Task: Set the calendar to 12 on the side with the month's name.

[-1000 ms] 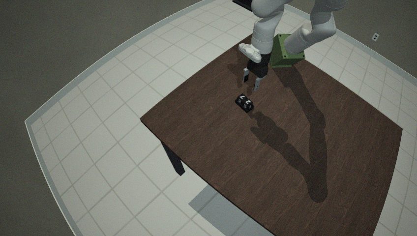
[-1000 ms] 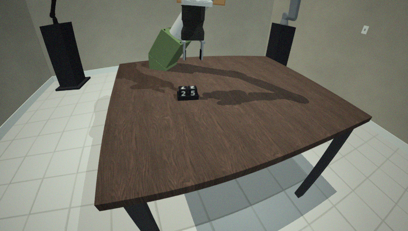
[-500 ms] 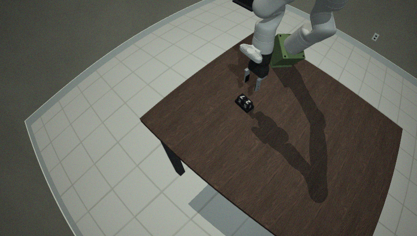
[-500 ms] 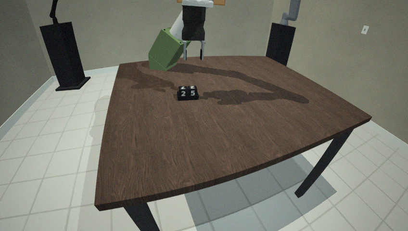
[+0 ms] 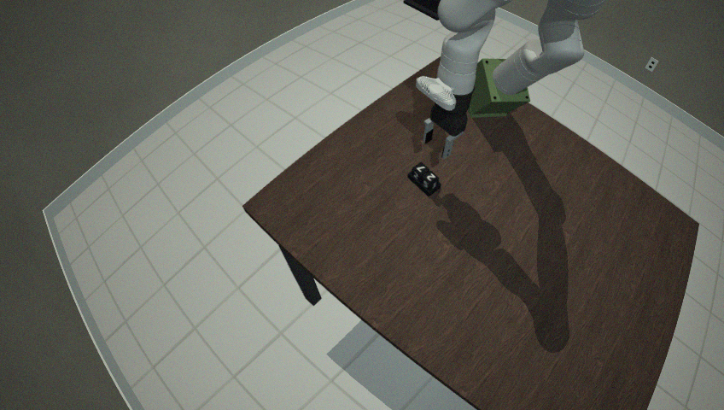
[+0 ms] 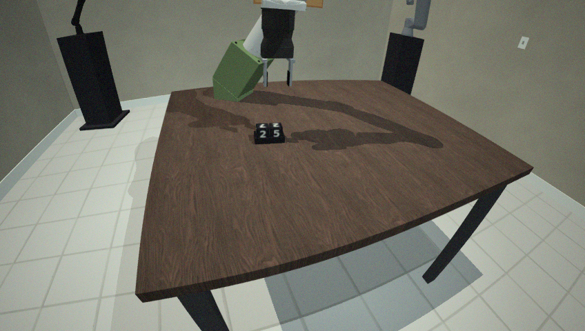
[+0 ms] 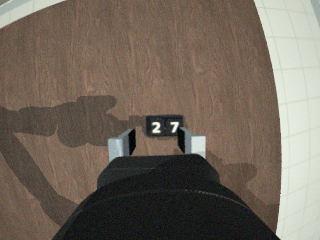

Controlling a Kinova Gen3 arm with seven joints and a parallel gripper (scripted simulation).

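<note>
A dark wood table [image 5: 355, 218] [image 6: 328, 184] [image 7: 200, 60] on a pale tiled floor [image 5: 203, 284] [image 6: 61, 229] [image 7: 300, 100] carries a small black calendar tray [image 5: 430, 193] [image 6: 269, 139] [image 7: 165, 116] with two number cubes.
The green base block [image 5: 500, 108] [image 6: 236, 74] stands by the table's back edge, and the tray lies flat between that block and the front edge, nearer the left edge than the right in the exterior view. Its two black cubes sit side by side; in that view the left cube [image 6: 262, 133] shows an upright 2 and the right cube [image 6: 276, 133] an upright 5, so the side facing that camera reads 25, not 12. The month's name is too small to make out. Above the table, between the base block and the tray, the gripper [image 5: 437, 139] [image 6: 277, 78] [image 7: 156, 137] hangs with its jaws released and wide apart, holding nothing and clear of both cubes.
</note>
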